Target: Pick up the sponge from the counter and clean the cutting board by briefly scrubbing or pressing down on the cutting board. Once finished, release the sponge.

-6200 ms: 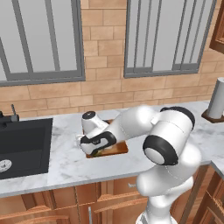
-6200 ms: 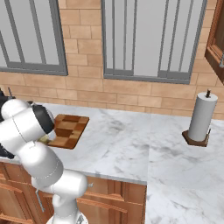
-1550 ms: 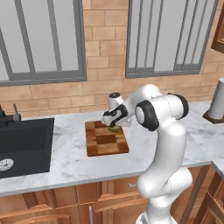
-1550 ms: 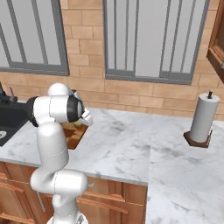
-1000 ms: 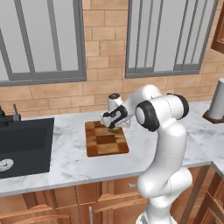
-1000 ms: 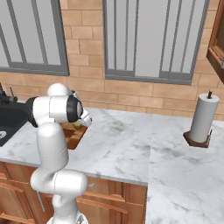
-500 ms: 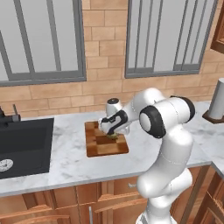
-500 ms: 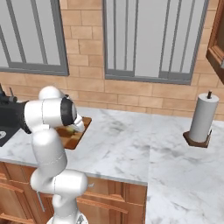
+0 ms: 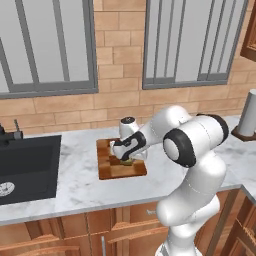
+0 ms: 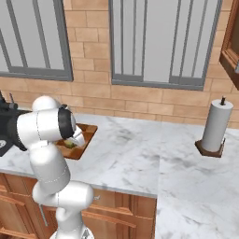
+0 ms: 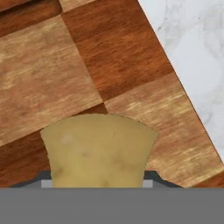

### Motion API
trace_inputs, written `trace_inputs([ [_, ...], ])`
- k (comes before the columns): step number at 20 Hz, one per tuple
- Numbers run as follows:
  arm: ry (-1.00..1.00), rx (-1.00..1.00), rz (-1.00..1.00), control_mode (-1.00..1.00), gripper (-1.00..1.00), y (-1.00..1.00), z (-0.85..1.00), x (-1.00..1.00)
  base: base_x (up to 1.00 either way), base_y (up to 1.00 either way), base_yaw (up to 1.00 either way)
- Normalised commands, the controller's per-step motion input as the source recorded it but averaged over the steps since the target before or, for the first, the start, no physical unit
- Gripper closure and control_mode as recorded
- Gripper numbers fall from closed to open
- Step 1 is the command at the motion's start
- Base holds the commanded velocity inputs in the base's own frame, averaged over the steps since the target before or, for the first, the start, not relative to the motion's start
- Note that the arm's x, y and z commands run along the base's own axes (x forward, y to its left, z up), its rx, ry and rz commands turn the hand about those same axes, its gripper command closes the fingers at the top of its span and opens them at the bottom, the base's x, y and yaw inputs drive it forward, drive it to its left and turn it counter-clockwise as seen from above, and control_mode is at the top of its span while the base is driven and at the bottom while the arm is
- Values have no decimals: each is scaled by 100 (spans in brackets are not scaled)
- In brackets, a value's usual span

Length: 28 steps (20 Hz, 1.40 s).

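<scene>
I have the pincer [image 9: 127,159] clamped on the sponge [image 11: 99,150], low over the board [image 9: 111,169] on the bench [image 9: 75,182]; scrubbing step, I judge: next press down briefly, then let go

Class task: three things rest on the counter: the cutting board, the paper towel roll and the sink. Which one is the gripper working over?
The cutting board. The gripper presses the sponge over it; sink and roll lie off to either side.
</scene>
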Motion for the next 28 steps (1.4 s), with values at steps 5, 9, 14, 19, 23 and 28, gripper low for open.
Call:
trace_inputs([
  [5,12,0,0,-100,100,-11,-69,-100,0,0,0],
  [9,12,0,0,-100,100,-19,-64,-100,0,0,0],
  [14,12,0,0,-100,100,-25,-59,-100,0,0,0],
  [19,11,0,0,-100,100,-43,-48,-100,0,0,0],
  [23,8,0,0,-100,100,-65,-36,-100,0,0,0],
  [28,2,0,-1,-100,100,-81,-25,-54,0,0,0],
])
